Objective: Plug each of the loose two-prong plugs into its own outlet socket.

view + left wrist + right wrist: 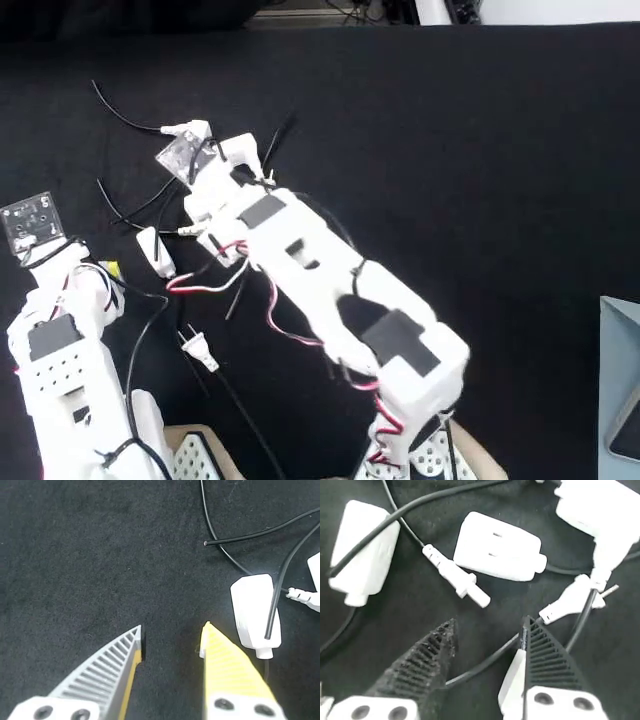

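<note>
Nearest the arm bases, a loose plug (200, 348) lies unplugged on the black table (500, 150). The left gripper (171, 637) hangs open and empty just beside a white outlet socket (255, 612). Farther out, the right gripper (487, 630) — fingers spread, holding nothing — hovers over a slotted socket (497, 547), with a second plug (455, 575) and a third plug (572, 600) lying beside it.

Cords (484, 661) crowd sockets (497, 547); table (500, 150) open rt.

Outlet socket (497, 547) – smooth glossy white plastic; table (480, 150) – matt black cloth.
</note>
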Available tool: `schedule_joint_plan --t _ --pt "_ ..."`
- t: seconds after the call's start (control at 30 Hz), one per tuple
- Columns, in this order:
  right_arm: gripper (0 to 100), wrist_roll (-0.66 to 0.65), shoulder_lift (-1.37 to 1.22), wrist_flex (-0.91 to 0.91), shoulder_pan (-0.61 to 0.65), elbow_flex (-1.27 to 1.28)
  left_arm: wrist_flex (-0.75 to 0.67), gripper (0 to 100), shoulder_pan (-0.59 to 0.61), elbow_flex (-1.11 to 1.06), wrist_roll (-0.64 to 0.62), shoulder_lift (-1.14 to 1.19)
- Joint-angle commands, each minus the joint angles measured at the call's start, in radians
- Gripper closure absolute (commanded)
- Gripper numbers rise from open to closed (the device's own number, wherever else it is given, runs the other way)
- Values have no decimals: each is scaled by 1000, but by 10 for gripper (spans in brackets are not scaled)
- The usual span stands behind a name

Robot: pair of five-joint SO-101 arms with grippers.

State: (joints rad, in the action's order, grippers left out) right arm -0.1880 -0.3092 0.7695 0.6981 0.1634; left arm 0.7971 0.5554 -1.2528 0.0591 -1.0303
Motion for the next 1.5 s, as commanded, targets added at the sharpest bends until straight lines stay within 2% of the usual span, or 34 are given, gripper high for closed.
schedule_joint_plan --t 0.0,0.33,0.67,0.73,0.87,0.93,1.1,1.3,1.47 --pt "794 -8 -39 -17 15 -120 -20 805 10 2 -9 -15" --pt "794 -8 -148 -17 75 -225 -20 805 10 1 -9 -11" --pt "796 -8 -306 -12 44 -358 -20 805 8 1 -9 -8" --pt "822 -8 -312 9 40 -361 -20 805 7 1 -9 -8" --pt "945 -8 -312 46 40 -367 -20 805 5 1 -9 -8" --pt "990 -18 -312 71 38 -377 -20 805 5 1 -9 -8" --pt "987 -29 -265 180 35 -383 -20 805 4 -13 -9 -15" --pt "987 -28 -111 419 25 -374 -20 805 2 -15 -8 -15" --pt "987 -28 51 506 21 -219 -20 805 2 -15 -9 -15"
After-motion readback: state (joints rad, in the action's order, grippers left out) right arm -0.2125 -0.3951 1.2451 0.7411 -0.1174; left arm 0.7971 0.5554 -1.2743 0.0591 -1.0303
